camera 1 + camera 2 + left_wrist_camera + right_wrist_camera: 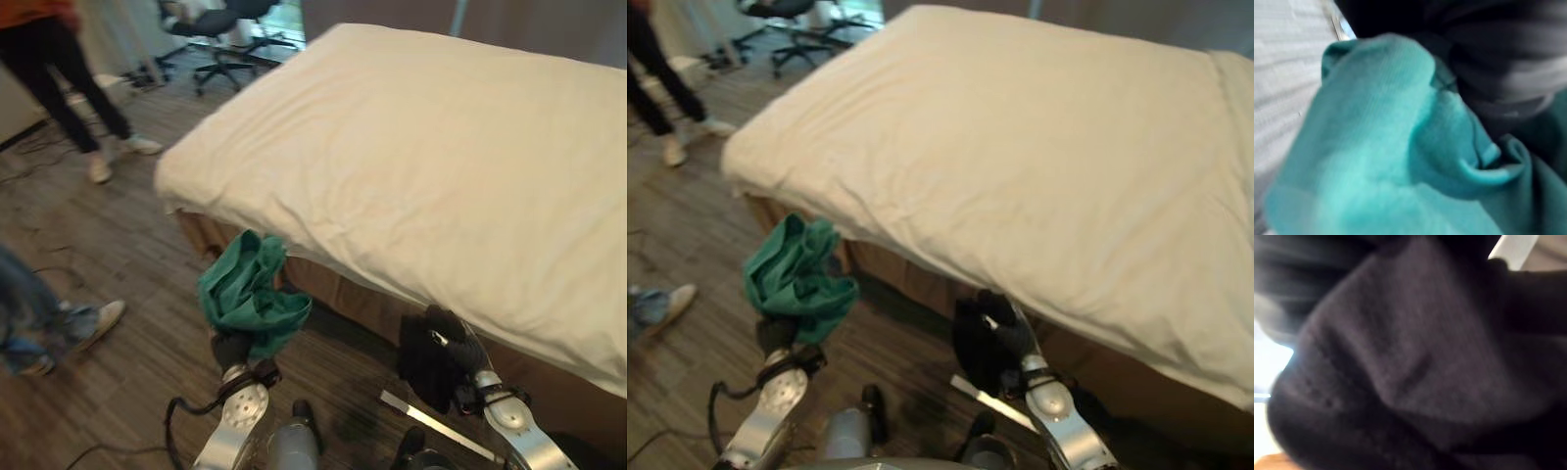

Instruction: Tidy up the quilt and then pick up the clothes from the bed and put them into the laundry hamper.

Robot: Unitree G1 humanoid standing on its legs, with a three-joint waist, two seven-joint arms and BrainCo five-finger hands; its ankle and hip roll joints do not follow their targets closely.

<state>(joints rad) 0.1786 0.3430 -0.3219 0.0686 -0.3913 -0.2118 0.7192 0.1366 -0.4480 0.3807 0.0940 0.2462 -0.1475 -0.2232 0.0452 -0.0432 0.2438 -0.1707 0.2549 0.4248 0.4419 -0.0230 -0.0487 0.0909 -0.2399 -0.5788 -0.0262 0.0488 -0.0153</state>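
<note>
At the far left, a person (73, 88) in dark trousers stands on the wooden floor (127, 264), and another person's shoe (98, 323) shows lower down. The left hand (232, 348) is closed around a bunched green garment (250, 294), held up above the floor beside the bed corner. The white quilt (431, 166) lies spread flat over the bed (343, 289) (with only soft creases). At the right, the right hand (1014, 338) clutches a black garment (975, 348), held in front of the bed's side.
</note>
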